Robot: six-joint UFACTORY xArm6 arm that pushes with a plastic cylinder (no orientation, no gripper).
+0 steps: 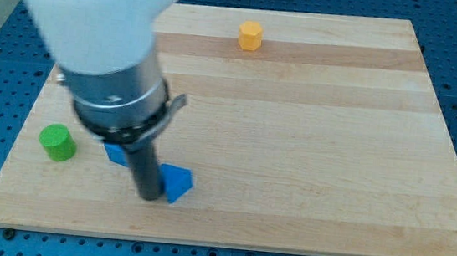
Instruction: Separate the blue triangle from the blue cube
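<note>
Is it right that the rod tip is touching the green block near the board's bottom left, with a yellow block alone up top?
Not quite. In the camera view my tip is against the blue triangle, not the green block, which sits apart toward the view's left. The yellow block does stand alone near the top.

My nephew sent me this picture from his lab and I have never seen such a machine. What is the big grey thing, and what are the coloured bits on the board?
The big grey thing is a robot arm. It has no hand, only a dark rod, and my tip is the rod's lower end, which slides on the wooden board and pushes blocks. There is one camera, looking down at the board at a slant. My tip sits against the view's left side of a blue block, probably the triangle. Another blue block, mostly hidden by the arm, lies apart from it toward the view's left. A green cylinder sits further left, and a yellow block near the view's top. Nothing is held.
</note>
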